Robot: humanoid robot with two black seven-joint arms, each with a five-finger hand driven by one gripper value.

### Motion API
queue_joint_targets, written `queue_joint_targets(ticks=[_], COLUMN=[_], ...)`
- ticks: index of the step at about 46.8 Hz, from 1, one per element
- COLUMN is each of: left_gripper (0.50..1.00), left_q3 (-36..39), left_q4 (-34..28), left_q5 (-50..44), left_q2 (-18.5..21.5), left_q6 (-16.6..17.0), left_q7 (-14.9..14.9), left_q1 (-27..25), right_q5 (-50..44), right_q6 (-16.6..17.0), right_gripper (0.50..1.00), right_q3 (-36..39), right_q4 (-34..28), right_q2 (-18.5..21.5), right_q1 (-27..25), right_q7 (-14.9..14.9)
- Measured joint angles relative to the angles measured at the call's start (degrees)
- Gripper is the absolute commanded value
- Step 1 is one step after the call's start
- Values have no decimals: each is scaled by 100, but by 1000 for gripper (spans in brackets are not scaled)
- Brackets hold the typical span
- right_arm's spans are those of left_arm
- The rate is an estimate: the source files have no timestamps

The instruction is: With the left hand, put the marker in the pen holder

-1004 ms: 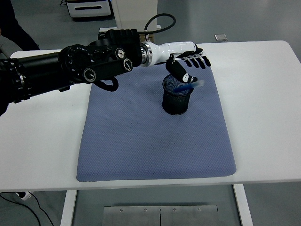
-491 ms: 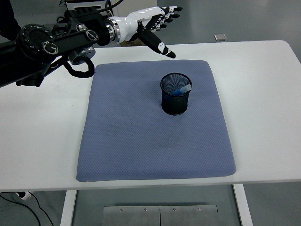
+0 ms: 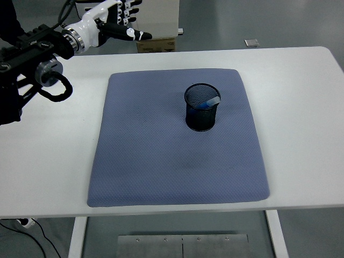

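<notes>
Left arm [image 3: 27,54], upper left of frame: black, bulky housings, round joint caps with pale centres. Black cable loops below forearm; thinner dark cable arcs above it near top edge. Silver ring at wrist. Past ring, glossy white wrist shell. Left hand [image 3: 115,16]: white back, black segmented fingers [image 3: 129,6], pale patches at tips. Thumb black, white spot near tip.

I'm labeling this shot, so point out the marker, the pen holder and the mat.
marker [image 3: 210,102], head view, pale end at rim
pen holder [image 3: 202,119], head view, mesh wall
mat [image 3: 156,156], head view, bare middle
</notes>
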Motion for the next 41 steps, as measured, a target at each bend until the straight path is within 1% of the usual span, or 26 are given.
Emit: queue_joint_targets(ticks=[7,11,16,20,26,32,38,41], left_gripper=[1000,1000,1000,1000,1000,1000,1000,1000], left_q3=[-774,-1161,-1543,-1725,-1815,-1846,-1858,-1858], left_q4=[5,7,8,27,118,173,180,180], left_q5=[-68,-195,-511,-822,-1206,-1331,-1357,-1350], left_q2=[131,269,460,611,724,885,923,925], left_q6=[-7,-15,-160,-278,-303,-298,-302,-303], left_q7=[-3,-10,-8,-9,-9,-23,-177,-207], left_q1=[806,1239,1691,1944,2220,2413,2556,2615], right_q5=[0,0,0,0,-3,-3,-2,-11], right_q6=[0,0,0,0,0,1,7,12], right_gripper=[1000,1000,1000,1000,1000,1000,1000,1000], right_q3=[0,0,0,-4,-1,13,13,7], right_q4=[0,-1,1,-1,3,5,21,31], right_q2=[0,0,0,0,0,0,0,0], right_q1=[0,1,2,1,1,2,1,1], right_q7=[1,2,2,2,1,2,1,1])
